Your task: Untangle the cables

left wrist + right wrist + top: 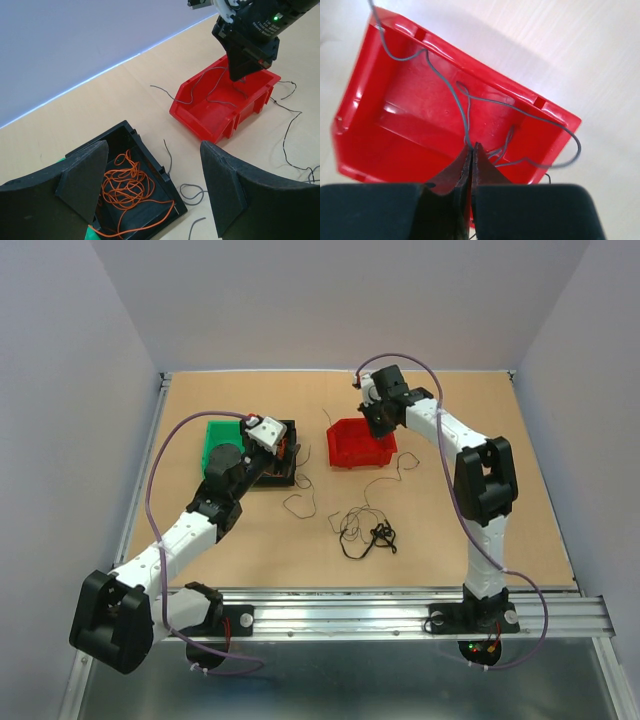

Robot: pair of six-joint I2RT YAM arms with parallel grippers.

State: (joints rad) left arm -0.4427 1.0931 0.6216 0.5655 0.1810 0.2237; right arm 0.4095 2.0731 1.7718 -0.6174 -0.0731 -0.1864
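Sorting looks about half done: the right gripper [471, 147] pinches a grey cable [465, 107] draped into the red bin [365, 95] just below it, the wide-open left gripper [154, 147] hangs over orange cables [127, 182] in the black bin [120, 130], and a dark knot [368, 530] lies well away from both.

Orange cable [127, 182] sits coiled in a loose, messy heap inside the black bin [150, 155]. A thin grey cable [441, 76] runs wavy across the red bin [485, 65], pinched tight in the right gripper [471, 150], with its ends spilling over the rim. A small dark knot [382, 534] lies on the tabletop [458, 531] with loopy strands [352, 525] just beside it, and one more curl [300, 502] lies near the black bin.
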